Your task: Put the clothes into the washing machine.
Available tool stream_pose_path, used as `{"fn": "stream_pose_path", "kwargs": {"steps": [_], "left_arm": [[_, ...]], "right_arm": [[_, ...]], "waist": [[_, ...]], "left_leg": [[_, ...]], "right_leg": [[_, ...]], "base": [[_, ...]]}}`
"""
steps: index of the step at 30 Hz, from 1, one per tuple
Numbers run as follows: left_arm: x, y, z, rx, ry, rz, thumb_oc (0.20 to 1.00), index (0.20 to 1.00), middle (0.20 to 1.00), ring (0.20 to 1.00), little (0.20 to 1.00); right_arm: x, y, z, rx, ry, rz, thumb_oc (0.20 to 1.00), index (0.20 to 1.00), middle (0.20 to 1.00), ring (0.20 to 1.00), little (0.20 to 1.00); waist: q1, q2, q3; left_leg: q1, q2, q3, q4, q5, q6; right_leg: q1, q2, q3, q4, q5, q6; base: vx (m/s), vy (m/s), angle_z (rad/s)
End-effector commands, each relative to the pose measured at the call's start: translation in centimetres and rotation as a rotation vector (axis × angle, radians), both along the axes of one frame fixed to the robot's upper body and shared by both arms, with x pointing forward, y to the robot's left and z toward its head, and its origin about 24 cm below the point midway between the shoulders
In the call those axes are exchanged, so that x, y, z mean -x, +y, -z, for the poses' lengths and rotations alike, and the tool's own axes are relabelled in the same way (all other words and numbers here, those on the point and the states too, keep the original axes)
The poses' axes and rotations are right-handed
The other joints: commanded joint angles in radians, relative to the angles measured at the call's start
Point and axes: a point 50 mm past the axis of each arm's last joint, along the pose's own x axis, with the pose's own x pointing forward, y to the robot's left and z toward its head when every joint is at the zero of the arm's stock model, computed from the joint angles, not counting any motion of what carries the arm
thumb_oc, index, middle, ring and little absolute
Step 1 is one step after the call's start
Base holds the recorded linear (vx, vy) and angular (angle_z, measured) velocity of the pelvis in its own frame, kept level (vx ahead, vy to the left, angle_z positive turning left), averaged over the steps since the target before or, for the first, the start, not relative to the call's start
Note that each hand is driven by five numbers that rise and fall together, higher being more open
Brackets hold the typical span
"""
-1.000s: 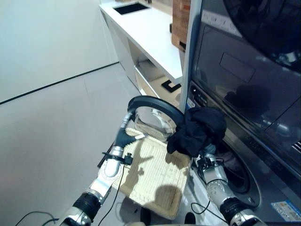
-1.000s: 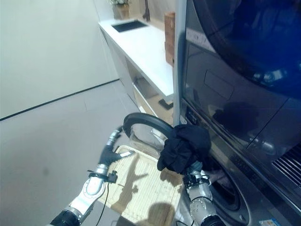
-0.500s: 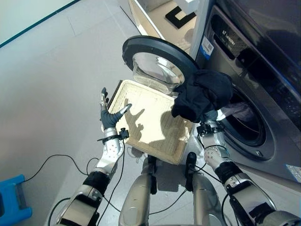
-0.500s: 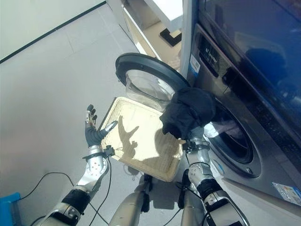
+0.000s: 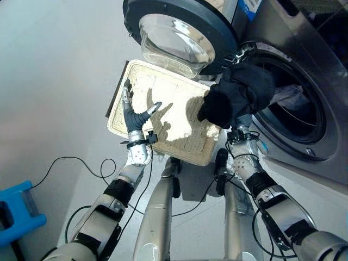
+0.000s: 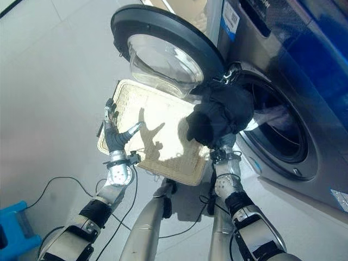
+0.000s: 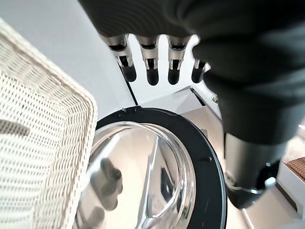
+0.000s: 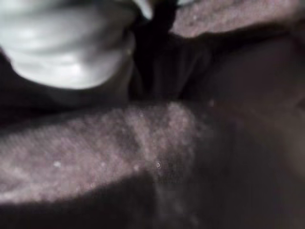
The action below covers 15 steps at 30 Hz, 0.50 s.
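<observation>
A bundle of black clothes [image 5: 239, 95] hangs at the left rim of the washing machine's drum opening [image 5: 296, 117]. My right hand [image 5: 242, 142] holds it up from below, fingers curled into the cloth [image 8: 200, 157], with a silver finger [image 8: 66, 47] pressed against it. Light-coloured laundry [image 5: 288, 98] lies inside the drum. The round glass door [image 5: 179, 32] stands swung open to the left. My left hand [image 5: 136, 117] is open and holds nothing, raised over the wicker basket [image 5: 179, 144]; its fingers [image 7: 152, 71] point toward the door [image 7: 157, 171].
The flat wicker basket [image 6: 163, 163] lies on a dark support above the grey floor just below the door, with nothing showing in it. A blue object [image 5: 13, 209] sits on the floor at the far left. The dark machine front [image 6: 304, 65] rises along the right.
The camera has tilted down toward the floor and drum. My right hand still holds the black bundle, now against the drum's rim. My left hand stays open over the basket.
</observation>
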Motion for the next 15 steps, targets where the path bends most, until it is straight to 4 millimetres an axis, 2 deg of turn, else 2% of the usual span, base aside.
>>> {"fn": "stream_pose_path", "kwargs": {"steps": [1,8,11,15], "left_arm": [[0.9,-1.0,-2.9,0.037,-0.168,0.046,1.000,1.000,1.000,1.000,1.000],[1.3,-1.3,-4.2,0.065,-0.218,0.096,1.000,1.000,1.000,1.000,1.000],[1.5,-1.4,-4.6,0.071,-0.232,0.109,1.000,1.000,1.000,1.000,1.000],[1.7,-1.5,-5.5,0.085,-0.255,0.132,1.000,1.000,1.000,1.000,1.000]], "right_arm": [[-0.5,0.0,-4.7,-0.097,-0.214,-0.022,0.200,0.200,0.200,0.200,0.200],[-1.4,-2.3,-5.7,-0.335,-0.248,-0.013,0.200,0.200,0.200,0.200,0.200],[-1.6,-3.0,-5.9,-0.381,-0.249,0.000,0.200,0.200,0.200,0.200,0.200],[-2.1,-4.9,-6.5,-0.529,-0.232,0.031,0.200,0.200,0.200,0.200,0.200]], "waist": [[-0.015,0.025,-0.017],[-0.008,0.053,-0.017],[-0.007,0.062,-0.017],[-0.003,0.077,-0.017]], "left_leg": [[-0.012,-0.085,0.029,0.117,-0.146,-0.014],[-0.042,-0.098,0.033,0.122,-0.143,-0.007],[-0.041,-0.101,0.035,0.122,-0.143,-0.005],[-0.043,-0.107,0.034,0.121,-0.143,-0.003]], "right_leg": [[0.027,-0.018,-0.074,0.042,-0.028,0.066],[-0.015,-0.023,-0.074,0.063,-0.029,0.069],[-0.019,-0.025,-0.073,0.068,-0.028,0.071],[-0.028,-0.028,-0.072,0.079,-0.030,0.072]], "base": [[0.00,0.000,0.00],[0.00,0.001,-0.03],[0.01,0.009,0.04],[0.01,0.008,0.02]]}}
